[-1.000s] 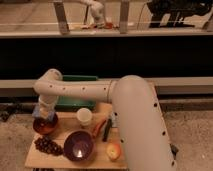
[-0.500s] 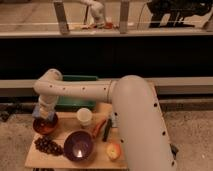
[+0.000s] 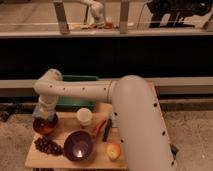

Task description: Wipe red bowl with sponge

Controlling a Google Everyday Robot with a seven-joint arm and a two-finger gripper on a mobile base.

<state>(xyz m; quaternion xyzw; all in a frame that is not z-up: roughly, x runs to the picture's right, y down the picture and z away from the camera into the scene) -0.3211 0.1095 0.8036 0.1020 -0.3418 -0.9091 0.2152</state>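
Observation:
The red bowl (image 3: 45, 126) sits at the left edge of the small wooden table (image 3: 65, 159). My gripper (image 3: 46, 118) hangs straight down over it, its tip inside the bowl's rim. A bluish-grey block, the sponge (image 3: 48, 116), shows at the gripper's tip, resting in or just above the bowl. My white arm (image 3: 125, 105) reaches in from the right foreground and bends down at the left.
On the table stand a purple bowl (image 3: 78, 145), a white cup (image 3: 84, 116), dark grapes (image 3: 47, 146), an apple (image 3: 114, 150), an orange carrot (image 3: 98, 128) and a dark utensil (image 3: 107, 131). A green tray (image 3: 75, 102) lies behind. A dark counter wall rises beyond.

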